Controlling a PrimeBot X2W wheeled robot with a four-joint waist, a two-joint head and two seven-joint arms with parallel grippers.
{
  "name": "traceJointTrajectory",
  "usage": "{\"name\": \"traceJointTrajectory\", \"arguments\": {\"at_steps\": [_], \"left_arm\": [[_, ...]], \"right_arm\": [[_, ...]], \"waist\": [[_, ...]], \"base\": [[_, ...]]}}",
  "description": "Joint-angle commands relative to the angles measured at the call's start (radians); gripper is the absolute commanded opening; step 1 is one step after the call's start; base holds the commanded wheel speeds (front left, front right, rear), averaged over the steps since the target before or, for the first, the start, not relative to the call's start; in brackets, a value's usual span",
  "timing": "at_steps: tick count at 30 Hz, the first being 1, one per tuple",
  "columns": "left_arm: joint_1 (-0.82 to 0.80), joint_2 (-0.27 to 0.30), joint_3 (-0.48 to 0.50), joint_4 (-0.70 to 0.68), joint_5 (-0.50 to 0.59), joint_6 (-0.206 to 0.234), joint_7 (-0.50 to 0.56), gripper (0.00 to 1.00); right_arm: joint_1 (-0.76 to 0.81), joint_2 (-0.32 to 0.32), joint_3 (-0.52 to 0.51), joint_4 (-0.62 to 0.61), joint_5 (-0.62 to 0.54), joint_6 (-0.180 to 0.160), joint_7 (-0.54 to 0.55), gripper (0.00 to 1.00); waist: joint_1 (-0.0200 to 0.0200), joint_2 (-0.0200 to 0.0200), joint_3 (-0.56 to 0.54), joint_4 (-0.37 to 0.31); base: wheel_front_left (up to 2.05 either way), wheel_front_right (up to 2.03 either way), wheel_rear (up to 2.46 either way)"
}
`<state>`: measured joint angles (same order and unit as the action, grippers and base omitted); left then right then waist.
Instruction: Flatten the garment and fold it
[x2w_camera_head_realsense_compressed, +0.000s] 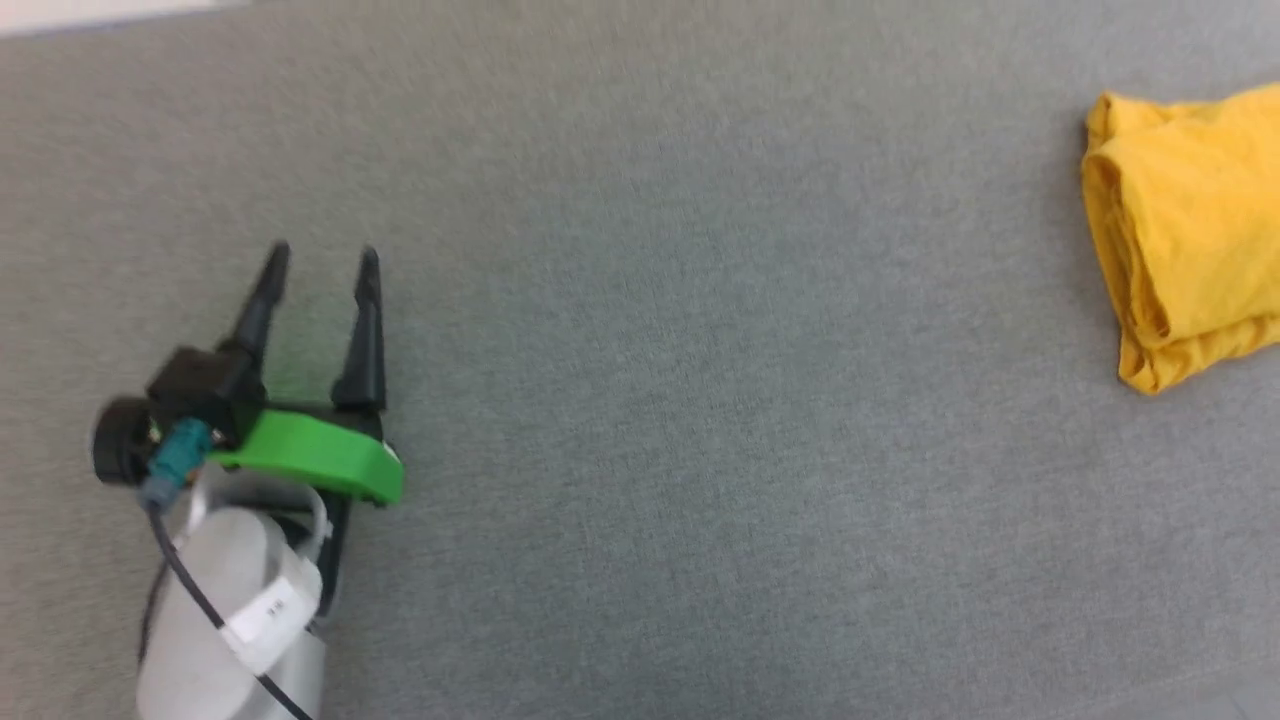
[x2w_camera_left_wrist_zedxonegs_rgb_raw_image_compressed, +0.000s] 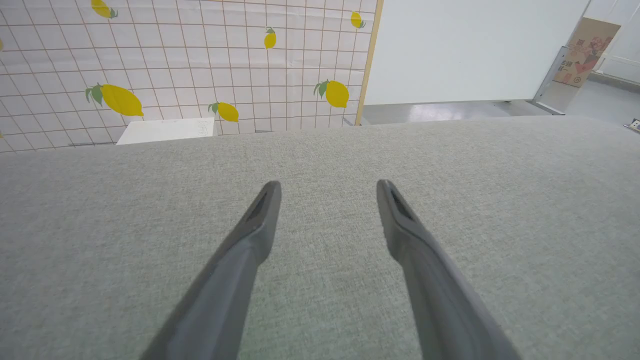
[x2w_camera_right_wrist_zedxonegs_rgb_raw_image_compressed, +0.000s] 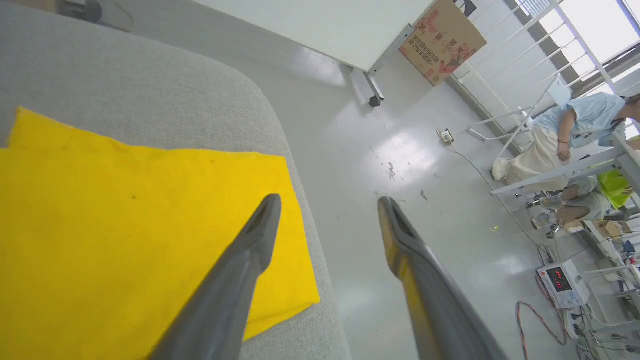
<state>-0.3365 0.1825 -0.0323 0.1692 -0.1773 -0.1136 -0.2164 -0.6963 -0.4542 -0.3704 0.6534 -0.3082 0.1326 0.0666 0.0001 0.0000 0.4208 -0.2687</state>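
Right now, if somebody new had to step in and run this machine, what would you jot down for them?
Left gripper: jaws apart, empty, over the bare grey padded surface.
Right gripper: jaws apart, holding nothing, above a corner of the yellow shirt, near the surface's edge.
Shirt: lies on the robot's right side in a layered stack, plain yellow showing.
Done: it looks folded.
Left: probably only a check. The stack's edge nearest the middle looks a bit bunched and may want smoothing.
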Motion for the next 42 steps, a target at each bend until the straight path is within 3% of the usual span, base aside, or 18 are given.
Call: {"name": "traceJointTrajectory", "arguments": {"at_steps": [1, 4, 10, 21, 28, 42], "left_arm": [[0.020, -0.010, -0.002, 0.016, -0.012, 0.005, -0.011, 1.00], [0.051, -0.039, -0.004, 0.058, -0.026, 0.013, -0.032, 1.00], [0.073, -0.073, 0.000, 0.069, -0.043, 0.021, -0.043, 1.00], [0.098, -0.105, -0.018, 0.073, -0.065, 0.006, -0.045, 1.00], [0.120, -0.116, -0.025, 0.085, -0.065, 0.000, -0.045, 1.00], [0.185, -0.129, -0.032, 0.111, -0.064, 0.004, -0.045, 1.00]], "right_arm": [[0.019, 0.019, 0.005, 0.000, 0.040, -0.002, -0.032, 1.00], [0.080, 0.107, 0.020, -0.071, 0.206, -0.002, -0.139, 1.00], [0.212, 0.208, 0.104, -0.262, 0.392, -0.002, -0.214, 1.00], [0.485, 0.356, 0.213, -0.597, 0.426, -0.002, -0.164, 1.00], [0.593, 0.386, 0.269, -0.633, 0.399, -0.002, -0.146, 1.00], [0.708, 0.404, 0.273, -0.579, 0.437, -0.002, -0.188, 1.00]], "waist": [[-0.0001, 0.0000, -0.116, 0.048], [-0.0001, 0.0000, -0.198, 0.092], [-0.0001, 0.0000, -0.259, 0.153], [-0.0001, 0.0000, -0.309, 0.253], [-0.0001, 0.0000, -0.338, 0.289], [-0.0001, 0.0000, -0.390, 0.312]], "base": [[0.00, 0.00, 0.00], [0.00, 0.00, 0.00], [0.00, 0.00, 0.00], [0.00, 0.00, 0.00], [0.00, 0.00, 0.00], [0.00, 0.00, 0.00]]}}
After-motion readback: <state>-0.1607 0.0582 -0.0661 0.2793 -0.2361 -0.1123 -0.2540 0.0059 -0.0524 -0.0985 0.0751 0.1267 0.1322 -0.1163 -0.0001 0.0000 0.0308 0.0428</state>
